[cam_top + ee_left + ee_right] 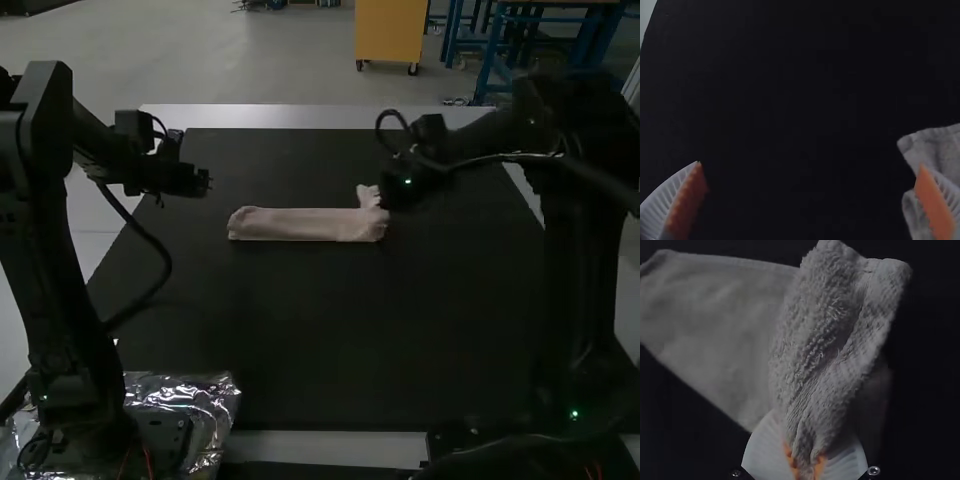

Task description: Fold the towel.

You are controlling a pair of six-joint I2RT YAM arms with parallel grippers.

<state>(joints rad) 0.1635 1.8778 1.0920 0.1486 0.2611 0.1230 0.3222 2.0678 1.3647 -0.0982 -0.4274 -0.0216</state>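
One wide black mat [310, 330] carries the work, with the left arm [50, 250] at one side and the right arm [575, 240] at the other. Toward the mat's far side, between them, lies the towel [295, 225], folded into a long narrow strip, its end nearer the right arm raised and gathered. The biggest risk is the whole strip sliding or swinging askew: the right gripper [806, 465] has its fingers clamped on that gathered end, while the left gripper [208, 183] has its fingers spread wide apart and pins nothing down. Next, the layers could peel open, if a pull takes the upper ones and leaves the rest. Smaller again, the fold may come out lumpy, because the cloth is bunched to a narrow neck rather than gripped flat. As for the views, the high view gives the strip's full length and its straight near edge, which neither close view lets one judge. The right wrist view brings out shaggy loops on the raised part against a smoother layer beside it, a contrast too fine to read from above. The left wrist view picks out a small cloth corner [907, 144] and a dark notch below it, right by one orange pad [932, 205], which could snag there if lowered carelessly.
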